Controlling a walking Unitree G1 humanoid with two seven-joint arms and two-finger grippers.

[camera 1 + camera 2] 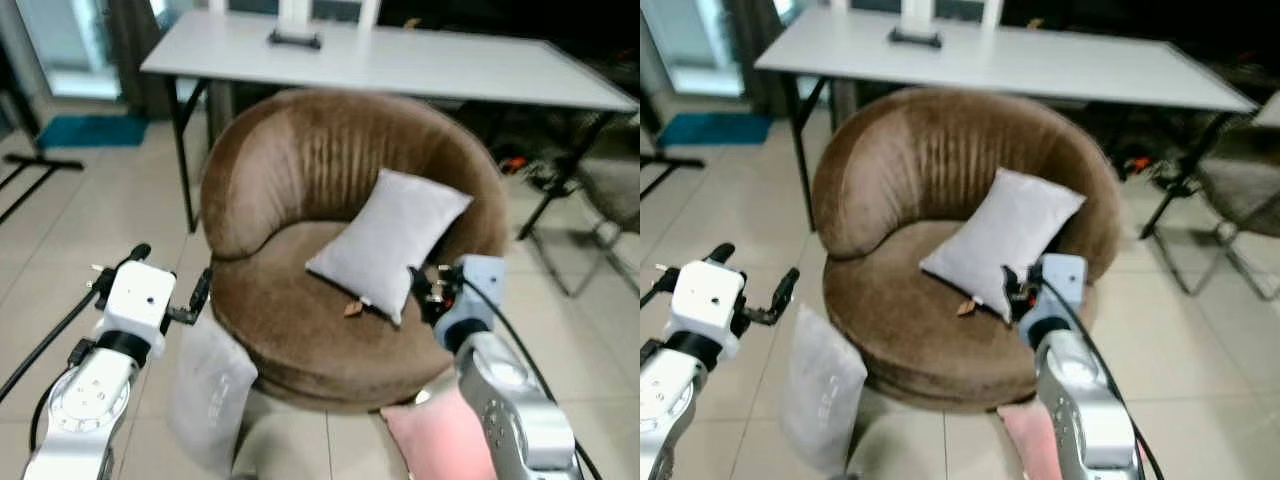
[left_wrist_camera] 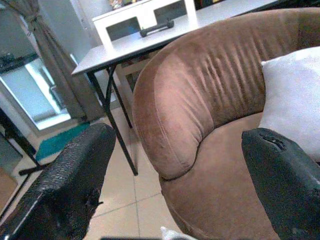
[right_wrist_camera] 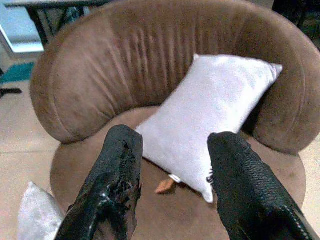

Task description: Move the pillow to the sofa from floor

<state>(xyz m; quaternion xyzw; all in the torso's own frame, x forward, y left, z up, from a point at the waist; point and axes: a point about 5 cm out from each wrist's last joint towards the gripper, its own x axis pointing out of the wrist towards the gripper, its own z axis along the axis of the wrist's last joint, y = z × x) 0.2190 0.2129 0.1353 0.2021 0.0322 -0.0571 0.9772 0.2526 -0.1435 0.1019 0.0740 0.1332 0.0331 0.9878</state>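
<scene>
A pale grey pillow (image 1: 392, 238) leans against the backrest of the round brown sofa (image 1: 290, 170), with a small brown scrap by its lower corner. On the floor, a second pale pillow (image 1: 207, 385) stands against the sofa's front left. A pink pillow (image 1: 440, 435) lies at the front right, partly under my right arm. My left gripper (image 1: 170, 272) hovers open beside the sofa's left edge, above the pale floor pillow. My right gripper (image 3: 175, 172) is open and empty just in front of the sofa pillow's lower corner.
A long white table (image 1: 420, 60) on black legs stands behind the sofa, with a white frame behind it. A folding chair (image 1: 1240, 180) is at the right. A teal mat (image 1: 90, 130) and a black stand's legs lie on the tiled floor at the left.
</scene>
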